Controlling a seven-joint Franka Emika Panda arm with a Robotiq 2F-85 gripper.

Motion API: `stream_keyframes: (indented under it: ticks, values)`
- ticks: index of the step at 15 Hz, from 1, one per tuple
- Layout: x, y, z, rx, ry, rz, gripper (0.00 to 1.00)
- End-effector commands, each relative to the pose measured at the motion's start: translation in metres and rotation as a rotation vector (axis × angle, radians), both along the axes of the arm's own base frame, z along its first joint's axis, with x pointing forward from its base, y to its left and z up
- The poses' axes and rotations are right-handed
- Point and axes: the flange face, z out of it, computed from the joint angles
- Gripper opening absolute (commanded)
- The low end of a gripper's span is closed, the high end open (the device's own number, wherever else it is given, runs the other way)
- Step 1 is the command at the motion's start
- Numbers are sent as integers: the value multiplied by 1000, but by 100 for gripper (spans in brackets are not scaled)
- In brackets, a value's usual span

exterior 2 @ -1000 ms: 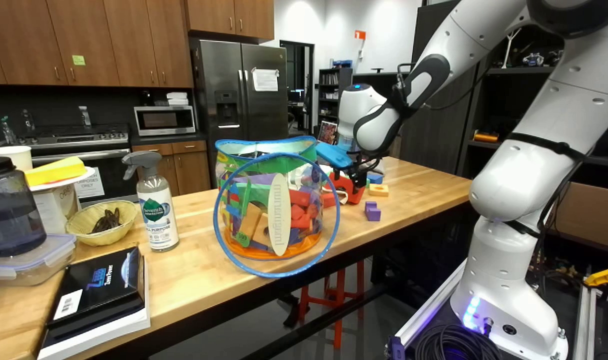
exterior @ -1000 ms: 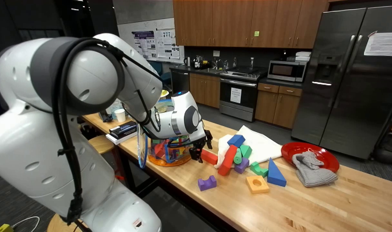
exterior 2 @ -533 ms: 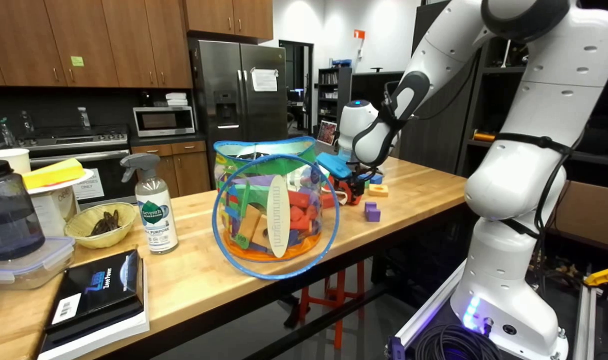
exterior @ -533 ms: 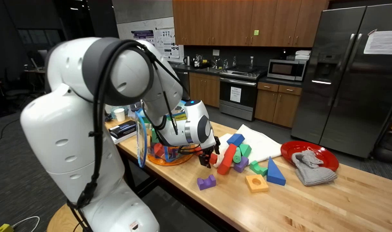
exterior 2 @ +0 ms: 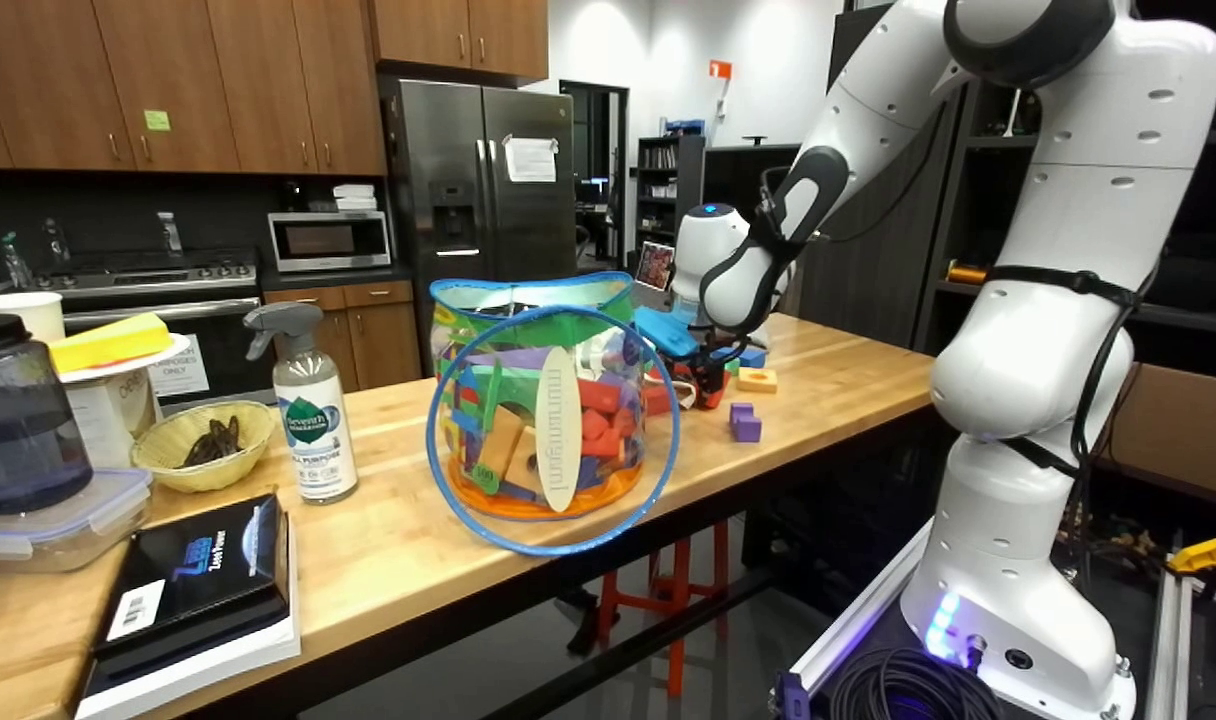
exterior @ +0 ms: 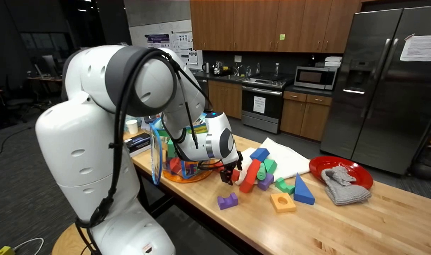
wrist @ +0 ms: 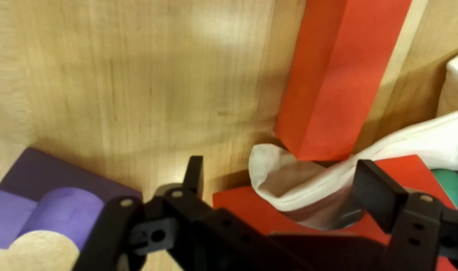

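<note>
Our gripper (wrist: 283, 184), jaws wide apart, near the red arch block (wrist: 246, 205).
Beside it we see a red bar (wrist: 338, 82) and white cloth (exterior: 288, 161); farther off, a purple notched block (wrist: 63, 207).

In an exterior view, brown wooden cabinets (exterior: 272, 24) are hanging above a dark counter (exterior: 307, 92), where a microwave (exterior: 314, 77) is standing near a steel oven (exterior: 272, 109). A tall refrigerator (exterior: 382, 92) is standing beside this kitchen row. Posters (exterior: 183, 46) are hanging on a whiteboard (exterior: 139, 37). Dark grey carpet (exterior: 17, 156) is covering the floor. In an exterior view, a white wall (exterior 2: 783, 70) is looking very bright, and a red stool (exterior 2: 679, 590) is standing under the light wooden table (exterior 2: 388, 550).
</note>
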Motion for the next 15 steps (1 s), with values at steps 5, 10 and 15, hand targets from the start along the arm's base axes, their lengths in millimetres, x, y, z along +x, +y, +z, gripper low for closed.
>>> stream_keyframes:
  ticks: [5, 10, 15]
  values:
    - [2, 1, 1, 15, -33, -11, 100]
    - [5, 0, 6, 30, -98, -36, 100]
    - [4, 2, 3, 25, -72, -19, 100]
